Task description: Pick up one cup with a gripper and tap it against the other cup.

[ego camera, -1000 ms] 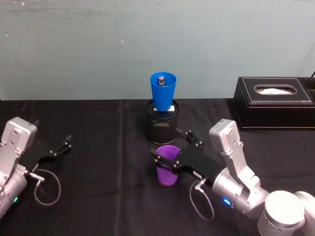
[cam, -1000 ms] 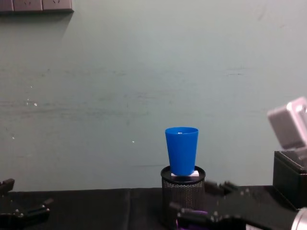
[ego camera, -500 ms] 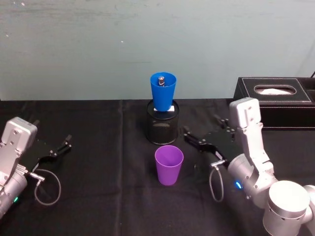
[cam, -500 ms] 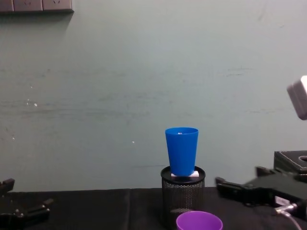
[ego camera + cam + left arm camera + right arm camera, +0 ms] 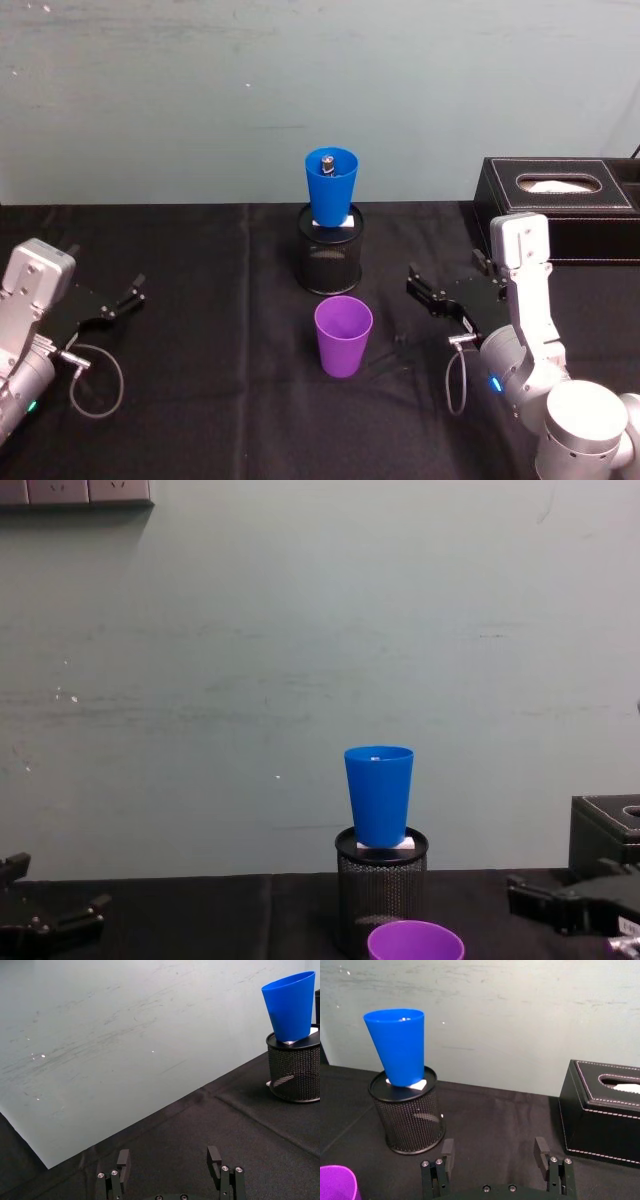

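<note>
Right hand (image 5: 440,293) spread wide and holding nothing, hanging low over the table (image 5: 200,400) to the right of the purple cup (image 5: 343,336) and clear apart from it, near the black tissue box (image 5: 558,208). Left hand (image 5: 122,299) likewise spread and holding nothing, parked at the table's far left edge, well away from both cups. Purple cup upright on the black cloth, mouth up, long axis vertical, wider at the rim than at the base; standing free, just in front of the black mesh pen holder (image 5: 331,259). Blue cup (image 5: 331,187) seated on the holder's flat, closed top on a small white block (image 5: 411,1083), mouth up, long axis close to vertical, perhaps leaning slightly; something small and dark inside it, too small to identify. Probable reason for the perch: raises the blue cup so a lifted cup can meet its wall. Judged: no grasp on the purple cup now; a side approach across its tapered wall would be needed, with a firm hold against slipping.
</note>
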